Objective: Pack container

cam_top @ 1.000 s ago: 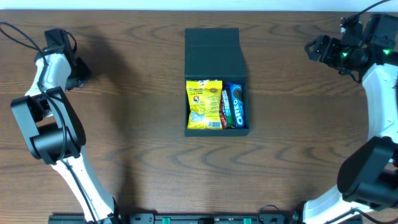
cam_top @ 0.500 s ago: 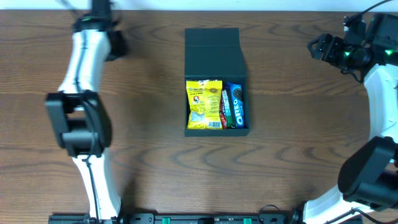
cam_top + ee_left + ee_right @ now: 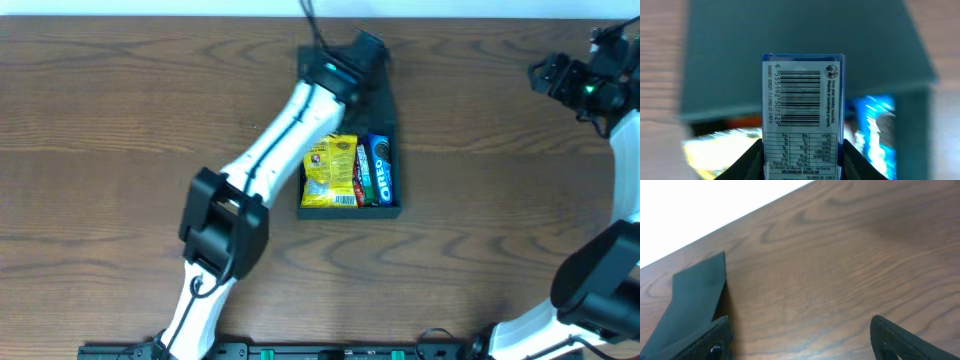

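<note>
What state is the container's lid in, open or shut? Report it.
Open: the lid is folded back behind the container, and packets inside show from overhead.

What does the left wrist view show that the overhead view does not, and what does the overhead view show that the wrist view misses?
Only the left wrist view shows the packet with a barcode, gripped between the left fingers; from above, the arm hides it. Only the overhead view shows the right arm, far from the box, and the Oreo name on the blue packet. Both views show the dark box with the yellow packet and the blue packet inside, though these are blurred in the wrist view.
</note>
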`<state>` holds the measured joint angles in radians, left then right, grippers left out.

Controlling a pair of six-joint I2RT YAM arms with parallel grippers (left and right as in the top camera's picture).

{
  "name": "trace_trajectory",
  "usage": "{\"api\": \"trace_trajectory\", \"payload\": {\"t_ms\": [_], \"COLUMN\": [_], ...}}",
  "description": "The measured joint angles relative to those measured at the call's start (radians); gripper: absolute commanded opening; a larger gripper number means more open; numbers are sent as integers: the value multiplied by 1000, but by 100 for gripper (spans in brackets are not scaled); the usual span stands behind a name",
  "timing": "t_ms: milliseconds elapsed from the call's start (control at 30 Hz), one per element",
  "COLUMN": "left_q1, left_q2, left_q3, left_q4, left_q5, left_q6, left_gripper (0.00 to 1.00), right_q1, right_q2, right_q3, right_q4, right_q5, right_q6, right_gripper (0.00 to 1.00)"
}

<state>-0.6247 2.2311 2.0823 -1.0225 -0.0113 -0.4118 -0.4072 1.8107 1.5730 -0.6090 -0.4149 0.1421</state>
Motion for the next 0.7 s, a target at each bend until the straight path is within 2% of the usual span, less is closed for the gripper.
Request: {"api": "trace_trajectory", "payload": {"t_ms": [300,633,667,700], "left_q1": [-153,-200,-199,-198], "left_q2": [0,0,0,0], "left_q3": [-1,-45,-45,-45], "left_q4": [7,0,0,0], "left_q5": [24,34,34,34], "left_q6": [-91,-143,-146,-150], "left_gripper": [6,6,11,27], "right_q1": [-11,-48,-55,-60], "right_q2": [0,0,0,0], "right_q3": [0,0,0,0], "right_q4": [45,34,27,20], "right_q5": [1,0,0,0], "right_q6": [-13,-18,-18,-18], "right_gripper": [91,91,91,90]}}
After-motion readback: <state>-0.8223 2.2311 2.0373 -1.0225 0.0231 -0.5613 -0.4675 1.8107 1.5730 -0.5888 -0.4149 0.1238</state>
